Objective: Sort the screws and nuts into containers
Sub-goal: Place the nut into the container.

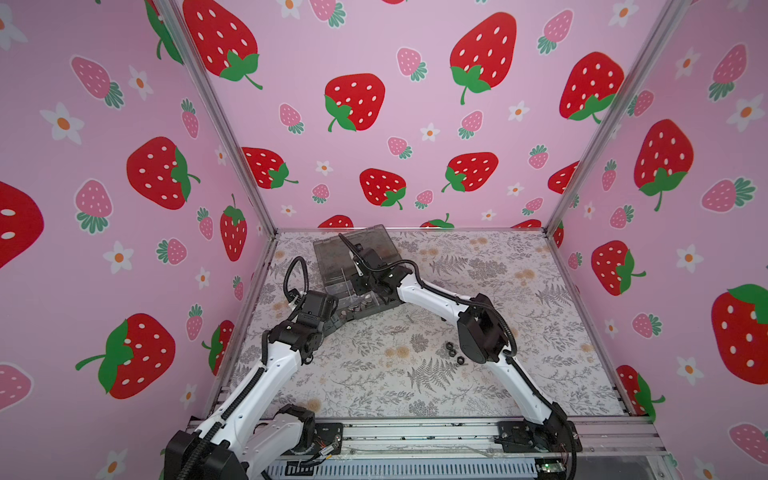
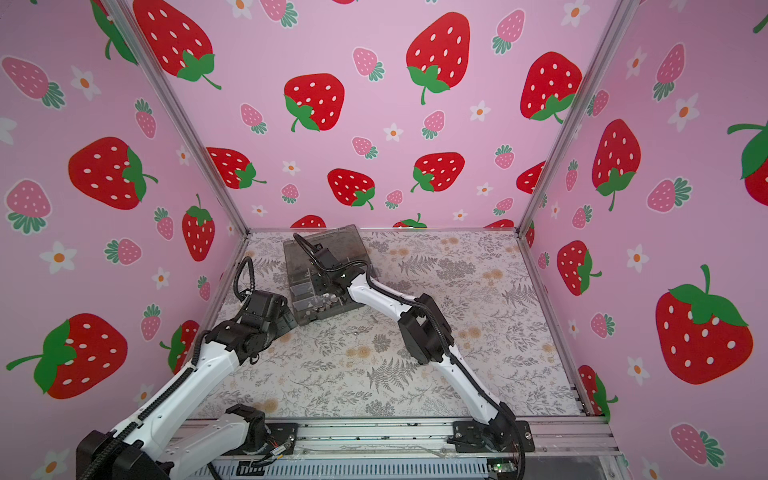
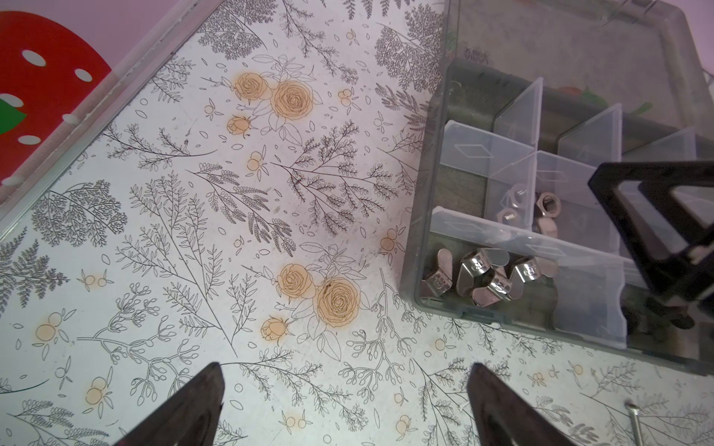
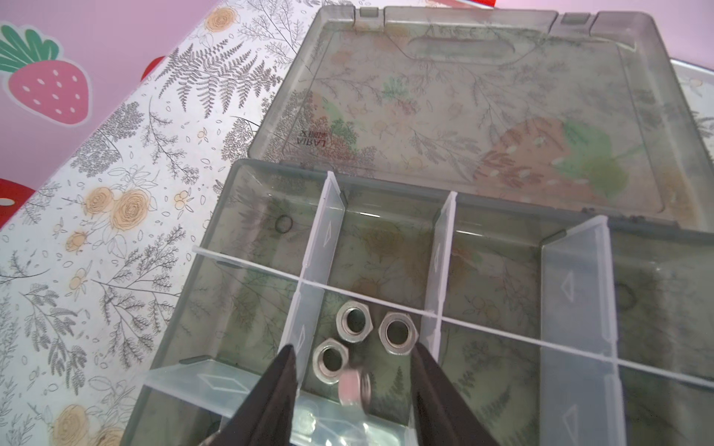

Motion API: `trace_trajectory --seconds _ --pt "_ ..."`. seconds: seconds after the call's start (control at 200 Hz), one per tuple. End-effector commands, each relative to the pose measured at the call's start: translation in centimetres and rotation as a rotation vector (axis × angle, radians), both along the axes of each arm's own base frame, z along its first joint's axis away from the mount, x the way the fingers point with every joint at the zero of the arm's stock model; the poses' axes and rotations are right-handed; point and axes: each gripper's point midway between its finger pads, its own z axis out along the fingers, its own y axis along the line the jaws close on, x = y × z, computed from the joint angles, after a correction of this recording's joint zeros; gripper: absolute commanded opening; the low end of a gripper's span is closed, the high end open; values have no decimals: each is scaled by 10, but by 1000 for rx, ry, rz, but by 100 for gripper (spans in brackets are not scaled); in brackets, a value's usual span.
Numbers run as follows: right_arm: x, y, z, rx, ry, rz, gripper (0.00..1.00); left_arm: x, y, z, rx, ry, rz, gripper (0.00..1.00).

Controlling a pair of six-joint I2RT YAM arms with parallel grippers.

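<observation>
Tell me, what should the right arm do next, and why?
Probably lift the right gripper straight up out of the box. Its jaws stand apart, and a blurred nut lies loose between them, beside three silver hex nuts in that compartment, so nothing seems held. Black nuts wait on the table.

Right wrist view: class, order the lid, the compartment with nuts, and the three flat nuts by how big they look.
1. The lid: largest, though farthest from the camera.
2. The compartment around the nuts.
3. The nuts: all three look alike, so they are not ranked among themselves.
</observation>
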Motion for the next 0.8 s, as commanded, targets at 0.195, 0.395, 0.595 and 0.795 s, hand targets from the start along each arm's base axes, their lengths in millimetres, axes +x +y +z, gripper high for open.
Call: trace_trajectory --seconds 0.195,0.395,0.595,0.795 --pt "-1 -12 51 16 -48 -25 57 4 8 24 23 -69 24 99" --pt "-18 -57 61 -13 -13 -117 56 2 11 30 18 -100 36 99" --pt "-48 -135 53 -66 3 -234 58 2 8 36 9 -135 5 99" --pt "-73 -230 2 -200 135 -404 59 2 8 36 4 -154 7 99"
